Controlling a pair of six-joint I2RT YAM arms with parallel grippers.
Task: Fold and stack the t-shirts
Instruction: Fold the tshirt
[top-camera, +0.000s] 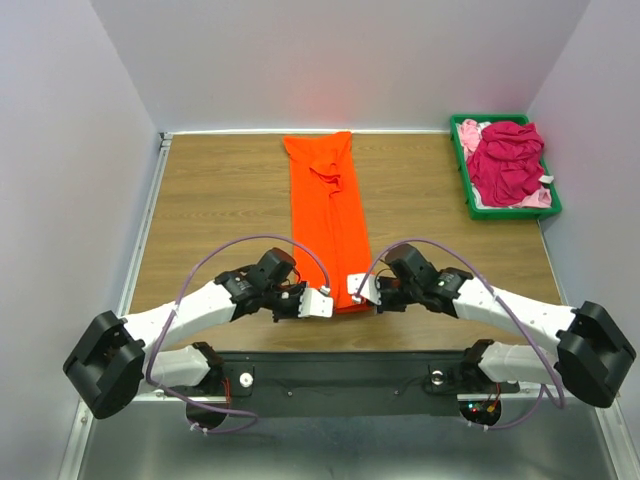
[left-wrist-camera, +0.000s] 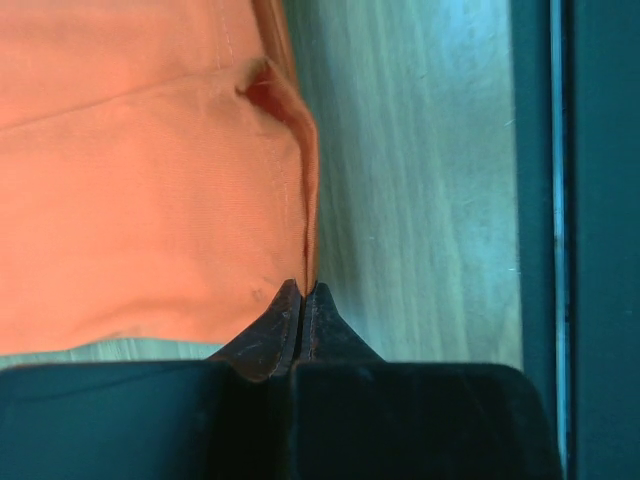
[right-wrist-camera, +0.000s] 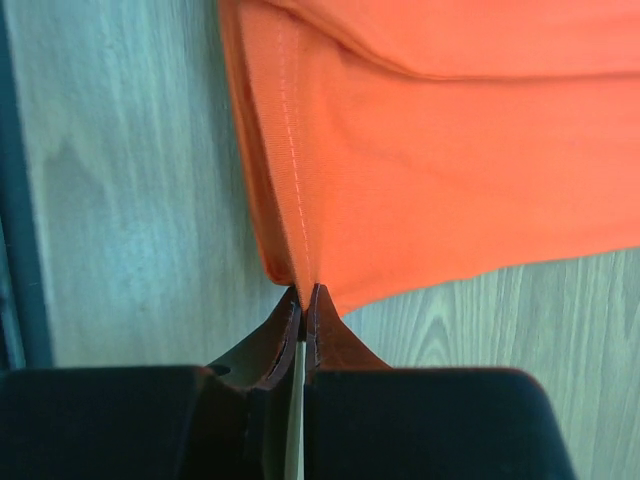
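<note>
Lying as a long folded strip down the middle of the table (top-camera: 220, 190), your orange t-shirt (top-camera: 325, 215) ends at a near hem between the two claws. Your left gripper (top-camera: 326, 303) is clamped tight on that hem's left corner and your right gripper (top-camera: 357, 290) on its right corner. The magenta t-shirt (top-camera: 505, 160) and pale pink t-shirt (top-camera: 468, 132) lie bunched in the green bin (top-camera: 463, 180) at the far right, well apart from both.
</note>
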